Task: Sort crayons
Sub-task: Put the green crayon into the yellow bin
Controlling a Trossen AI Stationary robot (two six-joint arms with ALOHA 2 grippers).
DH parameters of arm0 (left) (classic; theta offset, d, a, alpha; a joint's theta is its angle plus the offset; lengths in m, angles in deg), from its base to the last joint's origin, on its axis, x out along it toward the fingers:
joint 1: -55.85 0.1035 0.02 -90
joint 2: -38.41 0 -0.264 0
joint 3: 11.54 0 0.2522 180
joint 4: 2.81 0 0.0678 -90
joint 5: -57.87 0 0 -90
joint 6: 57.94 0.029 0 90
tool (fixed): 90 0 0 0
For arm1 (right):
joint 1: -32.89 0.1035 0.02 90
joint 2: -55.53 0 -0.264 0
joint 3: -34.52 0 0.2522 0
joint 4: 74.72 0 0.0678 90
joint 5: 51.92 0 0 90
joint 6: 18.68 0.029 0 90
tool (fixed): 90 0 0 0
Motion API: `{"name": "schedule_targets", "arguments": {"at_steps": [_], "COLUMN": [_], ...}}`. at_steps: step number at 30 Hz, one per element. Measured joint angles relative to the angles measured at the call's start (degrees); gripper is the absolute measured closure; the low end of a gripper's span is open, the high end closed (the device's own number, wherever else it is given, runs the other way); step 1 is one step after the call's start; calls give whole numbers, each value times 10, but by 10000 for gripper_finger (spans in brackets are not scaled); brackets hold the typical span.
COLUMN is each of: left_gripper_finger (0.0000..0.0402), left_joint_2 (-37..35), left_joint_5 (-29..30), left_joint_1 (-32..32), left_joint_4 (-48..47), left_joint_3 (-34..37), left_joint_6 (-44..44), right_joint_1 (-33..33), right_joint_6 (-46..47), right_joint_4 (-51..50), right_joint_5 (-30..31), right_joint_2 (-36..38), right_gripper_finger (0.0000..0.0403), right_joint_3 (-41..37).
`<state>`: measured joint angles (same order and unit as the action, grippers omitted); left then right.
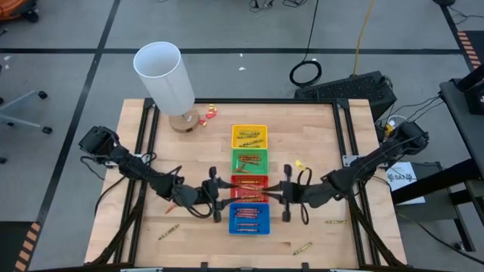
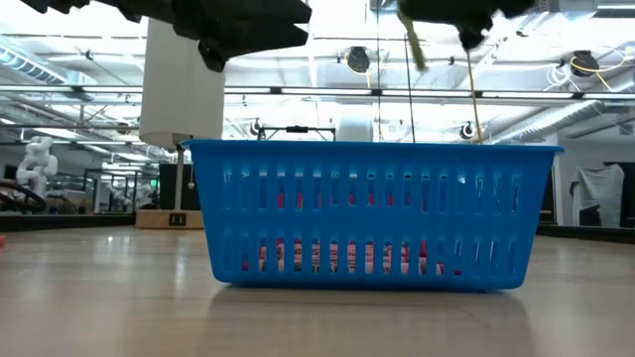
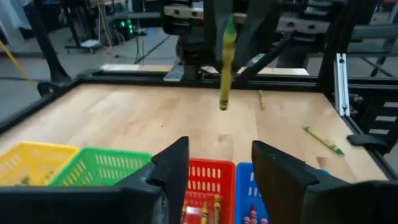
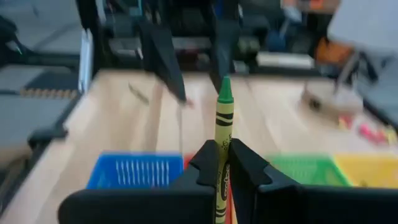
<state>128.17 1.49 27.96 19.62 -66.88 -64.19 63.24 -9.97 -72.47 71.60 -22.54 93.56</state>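
Your right gripper (image 4: 222,163) pinches a light, stiff, brittle yellow-green wax crayon (image 4: 223,134) low on its barrel; left gripper (image 3: 219,163), at nine o'clock, stands spread, empty.

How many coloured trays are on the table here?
4, in one column at the table's middle: yellow tray farthest back, then green tray, red tray, and blue tray nearest the front edge. None appears hidden.
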Motion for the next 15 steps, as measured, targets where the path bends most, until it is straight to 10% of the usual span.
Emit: {"name": "schedule_targets", "arguments": {"at_steps": [15], "left_gripper_finger": [105], "left_joint_2": [16], "left_joint_5": [-45], "left_joint_1": [33], "left_joint_4": [90], "left_joint_3": [-2], "left_joint_6": [10], "right_joint_1": [-50], "right_joint_6": [-141], "right_joint_4": [295], "right_joint_5": [-7], "right_joint_2": [-113], "right_gripper_finger": [399], "right_joint_3": [0]}}
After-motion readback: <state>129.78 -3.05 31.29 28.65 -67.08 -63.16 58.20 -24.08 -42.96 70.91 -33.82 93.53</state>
